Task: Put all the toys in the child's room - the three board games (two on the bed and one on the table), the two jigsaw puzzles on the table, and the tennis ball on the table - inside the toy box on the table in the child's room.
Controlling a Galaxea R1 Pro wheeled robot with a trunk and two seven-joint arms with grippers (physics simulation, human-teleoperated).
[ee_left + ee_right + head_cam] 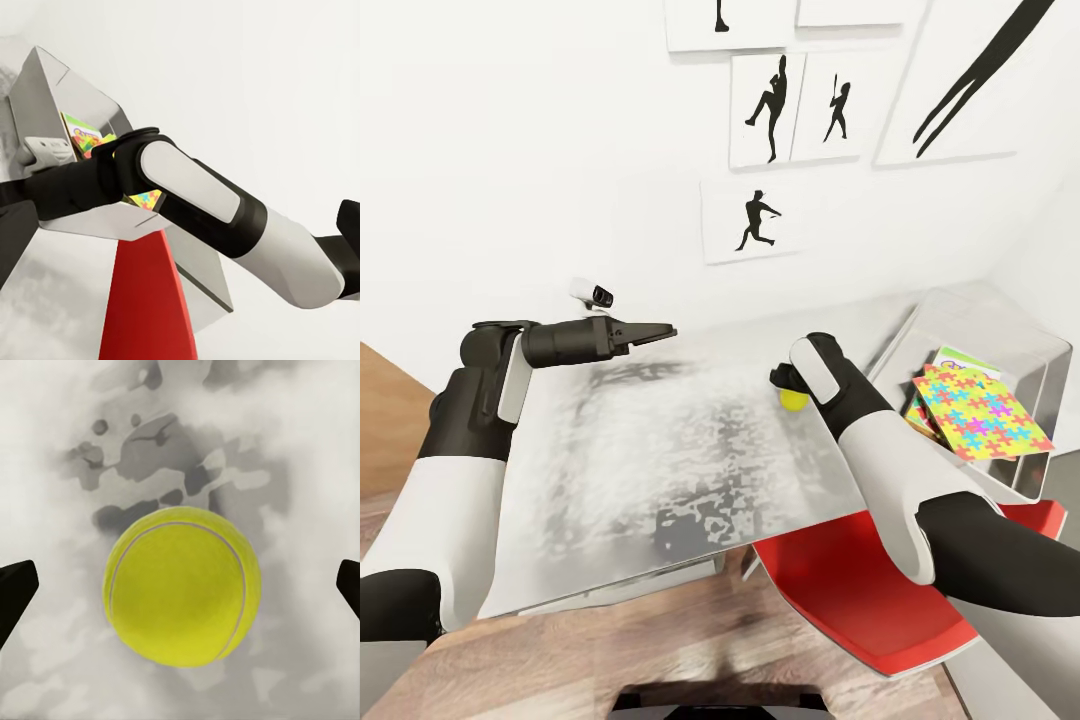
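Now toy box (1050, 350) holds jigsaw puzzle (982, 411) tilted over board game (963, 358); right gripper (180, 585) wide open, straddling tennis ball (182, 586), gripping nothing.

Tennis ball (182, 586): yellow-green, resting on desk (640, 470).
Jigsaw puzzle (980, 412): multicoloured, lying tilted inside toy box (1050, 370) atop game boxes.

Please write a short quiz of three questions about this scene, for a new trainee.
1. True or false: the right gripper is shut on the tennis ball.
2. What lies on top inside the toy box? A) a jigsaw puzzle B) a cup C) a shoe
3. Fill in: the left gripper hovers above the ____.

Key: 1 false, the fingers stand wide apart around it. 2 A. 3 table.
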